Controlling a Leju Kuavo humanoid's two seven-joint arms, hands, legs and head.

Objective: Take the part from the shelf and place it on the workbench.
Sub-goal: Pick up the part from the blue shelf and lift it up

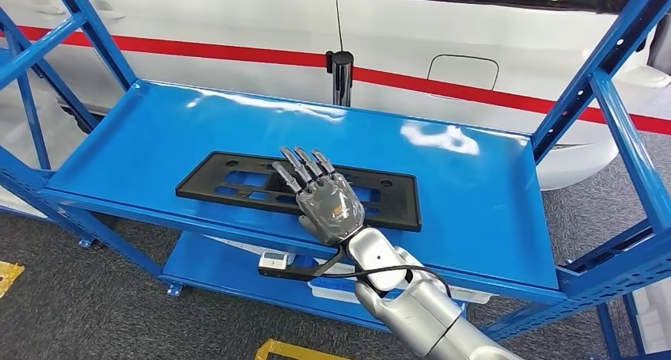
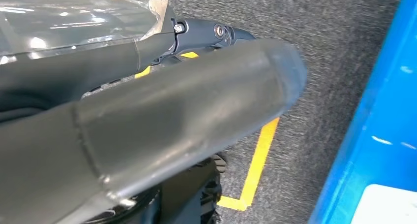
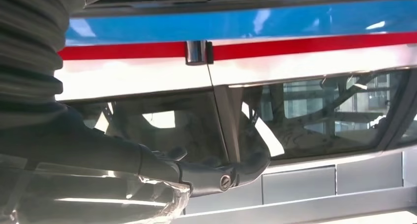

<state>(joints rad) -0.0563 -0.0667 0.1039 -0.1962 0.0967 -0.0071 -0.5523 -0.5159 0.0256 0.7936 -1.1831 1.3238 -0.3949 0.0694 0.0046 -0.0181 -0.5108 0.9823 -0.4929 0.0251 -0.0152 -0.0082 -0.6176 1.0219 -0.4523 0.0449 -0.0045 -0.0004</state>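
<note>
I am looking down on the blue shelf, whose broad upper deck is running left to right in front of me, with a white vehicle behind a red barrier belt standing just beyond its far edge. The part, a long flat black frame with cut-outs, is lying on that deck toward the near edge, its long axis running left to right, roughly parallel to the shelf's front lip. My right arm is coming in from the near right and reaching up over the front lip. The right hand is lying above the part a little right of its middle, palm down, fingers stretched and slightly apart, pointing to the far left across the frame's width. It is gripping nothing; whether the fingertips are touching the frame I cannot tell. So the part is lying directly beneath and to both sides of the hand, most of its length stretching to the left.

The left hand is hanging low by the grey floor beside the shelf's blue edge, well away from the part; I cannot tell how far it is opened. I am judging the right hand to be the nearer one, and the coming grasp to depend on closing across the frame's short width.
</note>
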